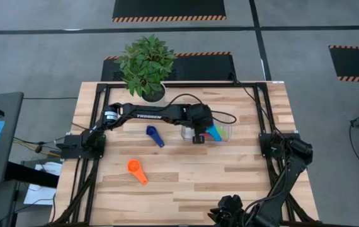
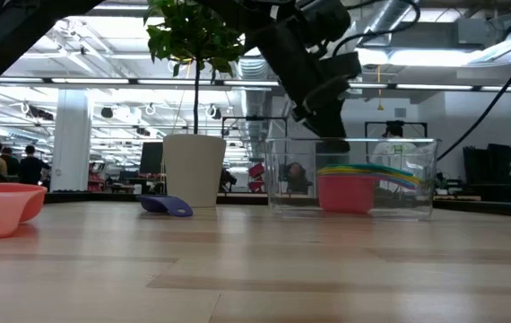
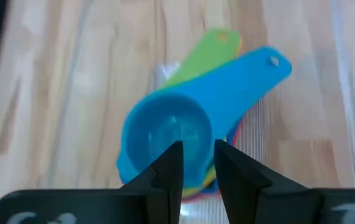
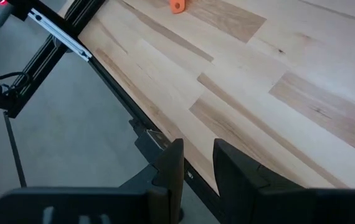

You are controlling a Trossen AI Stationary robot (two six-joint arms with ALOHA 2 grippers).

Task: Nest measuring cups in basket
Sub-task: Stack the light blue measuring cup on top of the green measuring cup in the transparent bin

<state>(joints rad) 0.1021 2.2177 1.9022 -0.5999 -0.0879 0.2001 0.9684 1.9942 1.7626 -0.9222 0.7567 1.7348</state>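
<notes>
Left gripper (image 1: 198, 135): reached across the table, sat over the left end of the basket (image 1: 225, 139). Wrist view showed its fingers (image 3: 168, 168) close together with a narrow gap, nothing between them, just above the light blue cup (image 3: 171, 134).
Right gripper (image 4: 196, 163): parked at the near table edge, right side, off the work area. Fingers close together, narrow gap, holding nothing.
Basket: clear bin on the table, right of centre, near the far side. In the low view it stood just right of the white plant pot (image 2: 194, 170).
Nested stack: inside the basket. Light blue cup on top, green cup (image 3: 210, 53) handle fanned out under it, yellow edge visible below. Low view showed the red cup (image 2: 347, 192) at the bottom of the stack, on the basket floor.
Dark blue cup (image 1: 155, 135): loose on the table, left of the basket, apart from it.
Orange cup (image 1: 136, 170): loose on the table, nearer the front edge, left of centre, well apart from the basket.
Plant (image 1: 144, 63): potted, far-left part of the table.
</notes>
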